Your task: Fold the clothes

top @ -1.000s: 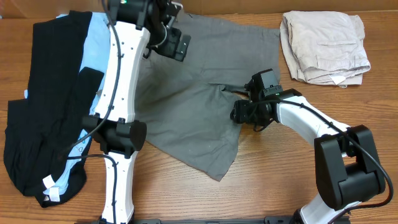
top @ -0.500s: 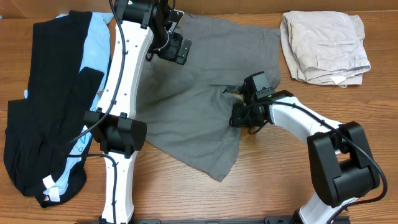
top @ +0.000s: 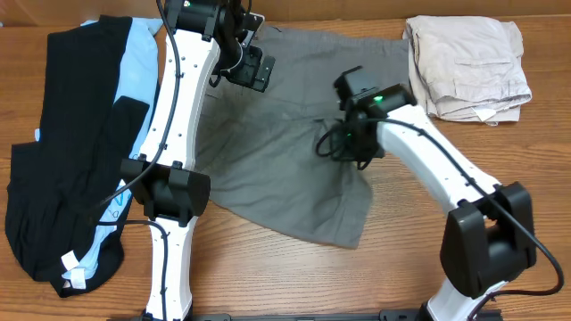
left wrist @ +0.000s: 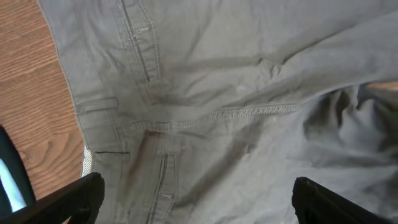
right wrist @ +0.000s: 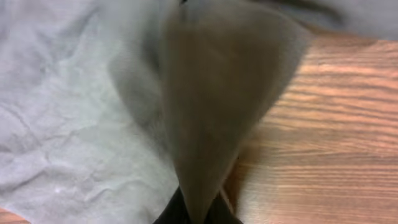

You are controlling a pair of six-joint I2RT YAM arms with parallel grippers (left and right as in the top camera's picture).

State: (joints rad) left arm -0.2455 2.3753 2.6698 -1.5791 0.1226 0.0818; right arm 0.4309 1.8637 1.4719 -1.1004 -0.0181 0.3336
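Nearest the front edge of the table (top: 401, 267), a loose leg hem of the taupe-grey shorts (top: 285, 178) is seen lying flat on the wood, the garment being spread across the middle of the table. Further in, a fold of that cloth is held pinched in the closed right gripper (top: 346, 147). In the right wrist view the fold is shown rising as a blurred cone from the dark fingers (right wrist: 168, 218), with bare wood to its right, a detail hidden under the arm from overhead. To the left, a black garment (top: 62, 178) is laid partly over a light-blue garment (top: 136, 67), both partly screened by the white left arm (top: 174, 107). At the far side, the left gripper (top: 253, 62) is held above the shorts with its jaws spread wide; the stitched seams and pocket beneath it are shown only by the left wrist view. Beige shorts (top: 464, 67) are folded at the far right corner, right beside the taupe-grey shorts.
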